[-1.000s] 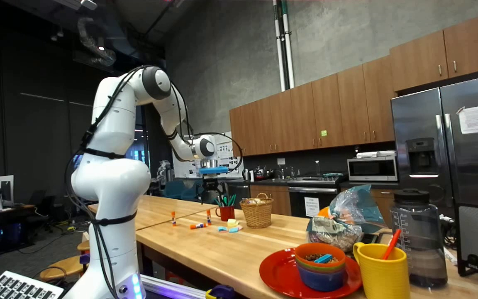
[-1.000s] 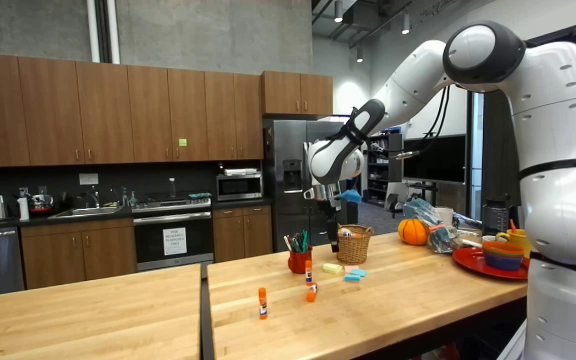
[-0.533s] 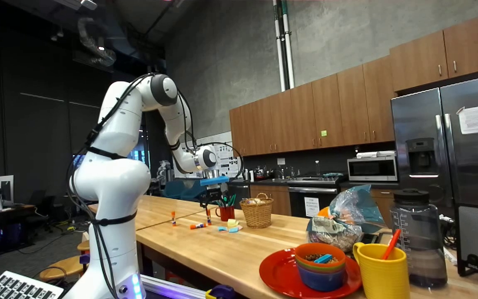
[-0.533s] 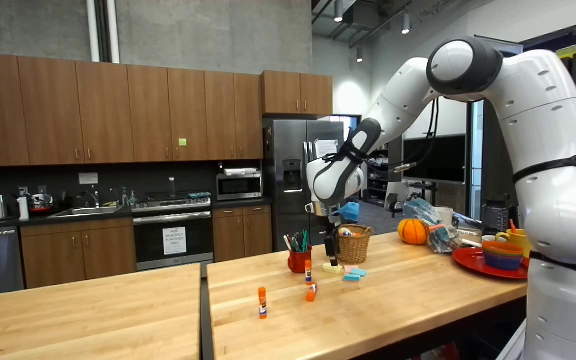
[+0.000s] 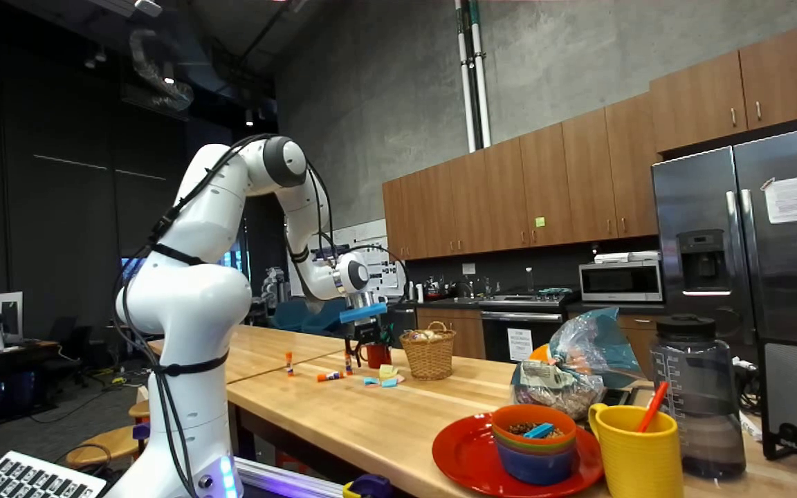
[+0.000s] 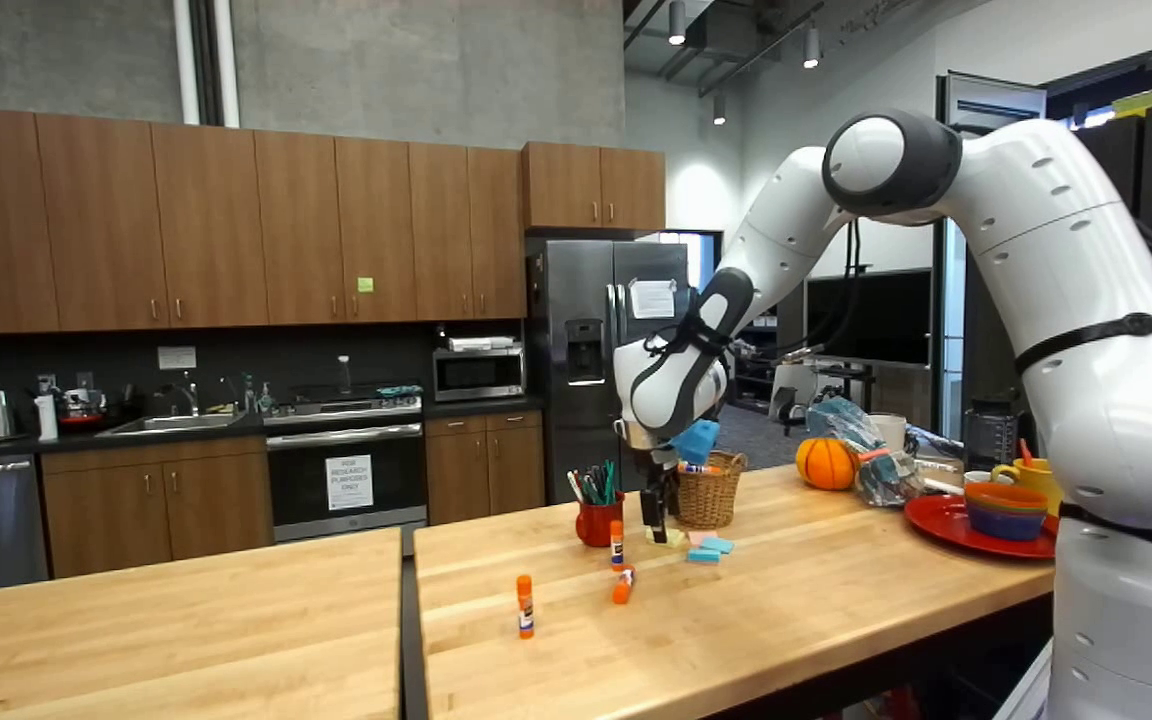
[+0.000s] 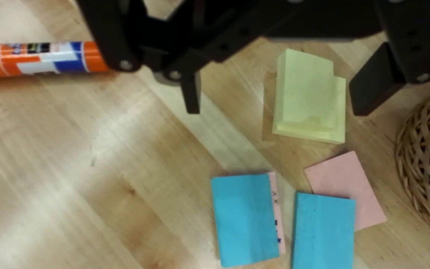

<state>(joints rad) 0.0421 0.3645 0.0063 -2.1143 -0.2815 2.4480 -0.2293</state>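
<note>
Black two-finger claw (image 7: 280,93): points down, slightly tilted, fingers (image 7: 375,82) spread wide, nothing gripped between them.
Pale yellow square sticky-note pad (image 7: 306,93): flat on the light wooden tabletop (image 7: 133,149), between the spread fingers as the wrist view sees it, nearer the finger at its 3 o'clock; whether that finger touches it, I cannot tell.
Bright blue rectangular paper pads (image 7: 246,220): two, at 6 and 7 o'clock from the yellow pad in the wrist view; the 7 o'clock one shows a marked pink strip along its 3 o'clock edge.
Pale pink square paper note (image 7: 345,179): at 5 o'clock from the yellow pad, partly covered by a blue pad.
Brown woven wicker basket (image 7: 429,164): at 4 o'clock from the yellow pad, cut off by the wrist view's edge.
Orange tubular glue sticks (image 6: 526,605): three in both exterior views, two standing, one lying; the wrist view catches one at 9 o'clock from the yellow pad.
Glossy red mug (image 6: 596,523): upright, packed with pens (image 6: 601,485), at 9 o'clock from the claw in an exterior view.
Round orange pumpkin (image 6: 826,463): at 2 o'clock from the claw in that view.
Round red plate (image 6: 931,525): at 3 o'clock there, under stacked coloured bowls (image 6: 1006,515).
</note>
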